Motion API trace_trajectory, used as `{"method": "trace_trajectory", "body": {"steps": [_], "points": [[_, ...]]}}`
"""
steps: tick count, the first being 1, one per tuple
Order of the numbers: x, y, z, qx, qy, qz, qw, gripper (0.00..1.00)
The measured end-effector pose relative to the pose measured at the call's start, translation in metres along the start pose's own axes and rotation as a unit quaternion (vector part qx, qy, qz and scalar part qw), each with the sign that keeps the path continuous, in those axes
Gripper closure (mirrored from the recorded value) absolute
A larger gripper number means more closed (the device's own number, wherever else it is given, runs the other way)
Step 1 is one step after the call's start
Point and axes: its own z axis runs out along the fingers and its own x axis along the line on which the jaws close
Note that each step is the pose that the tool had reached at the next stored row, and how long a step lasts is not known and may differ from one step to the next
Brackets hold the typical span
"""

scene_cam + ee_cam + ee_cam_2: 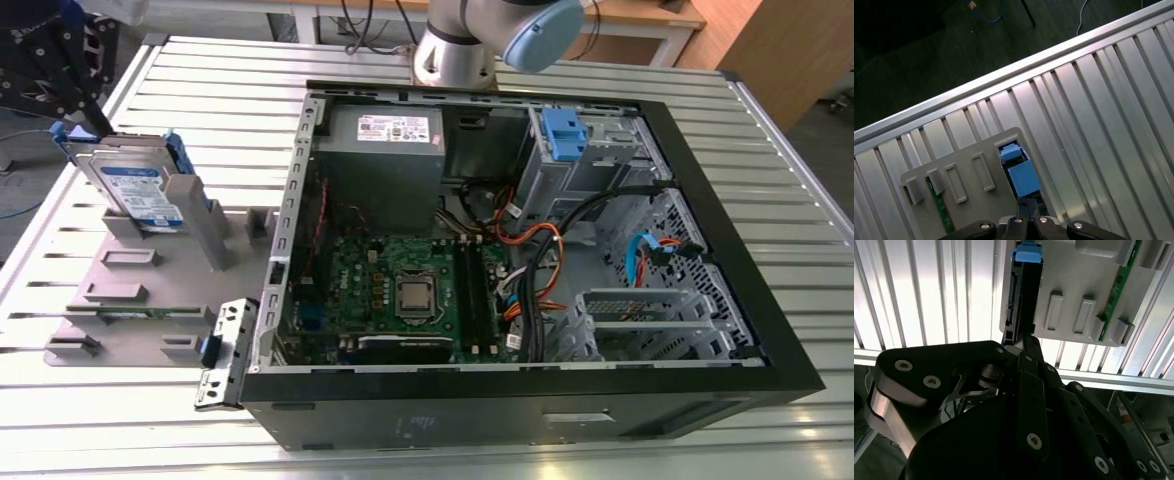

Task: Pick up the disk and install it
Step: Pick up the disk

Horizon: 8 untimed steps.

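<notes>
The disk (140,190) stands on edge in a slot of a grey fixture (147,270) at the exterior view's left, its white-and-blue label facing out and blue rails round its edges. My gripper (83,122) hangs over its far upper corner. In the second wrist view the disk (1024,295) is edge-on, and my gripper (1026,342) has its fingers drawn together at the disk's near end. In the first wrist view my gripper (1026,209) meets the disk's blue rail (1023,177). The tips pinch no part of it.
An open computer case (534,405) lies on the slatted metal table (747,130), right of the fixture. Inside it are a motherboard (400,290), bundled cables (534,250) and a tall grey drive cage (594,150) with a blue-tabbed bracket. The table edge (1004,80) runs just beyond the fixture.
</notes>
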Motion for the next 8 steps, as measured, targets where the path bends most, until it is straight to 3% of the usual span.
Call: {"method": "trace_trajectory", "body": {"steps": [5, 8], "points": [[0.0, 0.0, 0.0001, -0.0009, 0.0012, -0.03, 0.99956, 0.89], [0.0, 0.0, 0.0001, -0.0018, 0.0025, -0.056, 0.99842, 0.89]]}}
